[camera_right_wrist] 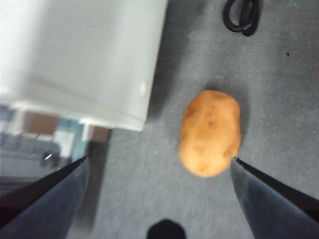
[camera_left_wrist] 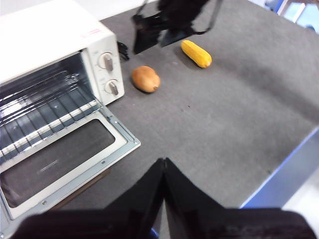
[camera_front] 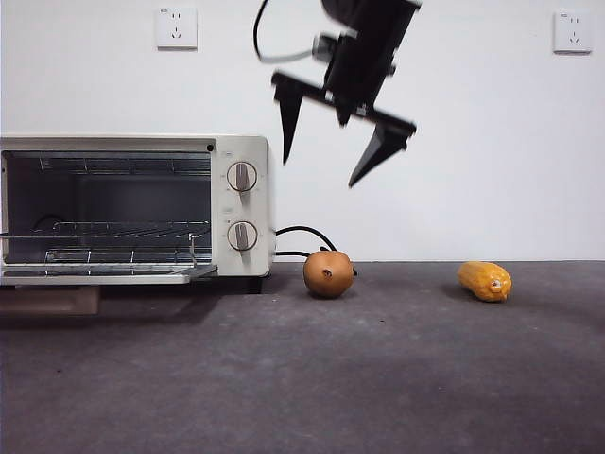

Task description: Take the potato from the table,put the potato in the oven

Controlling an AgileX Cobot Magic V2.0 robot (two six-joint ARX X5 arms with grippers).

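The round orange-brown potato (camera_front: pixel 328 273) rests on the dark grey table (camera_front: pixel 397 378), just right of the cream-white oven (camera_front: pixel 241 203). The oven's door (camera_left_wrist: pixel 60 154) is folded down, baring the wire racks. High above the potato my right gripper (camera_front: pixel 321 168) hangs open and tilted. In the right wrist view the potato (camera_right_wrist: pixel 210 133) lies on the table between and beyond the two spread jaws of this gripper (camera_right_wrist: pixel 159 159). My left gripper (camera_left_wrist: pixel 163 162) is shut and empty, held well back from the oven's open front. From there I see the potato (camera_left_wrist: pixel 145 79) and the right gripper (camera_left_wrist: pixel 152 45) over it.
An oblong yellow corn piece (camera_front: pixel 485 281) lies on the table to the right of the potato. The oven's black cord (camera_front: pixel 307 236) loops behind the potato. A blue table edge (camera_left_wrist: pixel 284 179) runs near the left arm.
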